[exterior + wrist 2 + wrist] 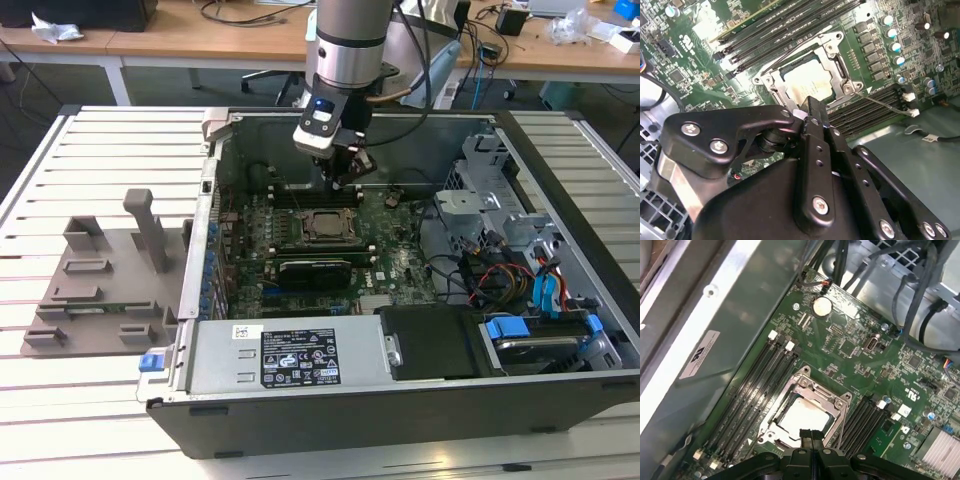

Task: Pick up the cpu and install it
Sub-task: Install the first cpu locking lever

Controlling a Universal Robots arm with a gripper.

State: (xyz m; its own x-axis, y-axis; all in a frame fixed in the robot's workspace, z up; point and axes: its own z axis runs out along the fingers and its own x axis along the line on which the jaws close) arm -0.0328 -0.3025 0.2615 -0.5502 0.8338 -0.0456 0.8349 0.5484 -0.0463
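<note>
— Exterior view: where is your pincer?
— My pincer [349, 172] hangs inside the open computer case [400, 395], above the motherboard [405, 262], toward the case wall farthest from that camera.
— Open or closed?
— Closed: in both wrist views my fingertips [806, 436] press together with nothing between them.
— And the cpu?
— The cpu [807, 82] lies flat in its socket [834, 46] in the middle of the motherboard, silvery top up, between two banks of memory slots [747, 387]. My fingertips hover well above the cpu; they do not touch it.
</note>
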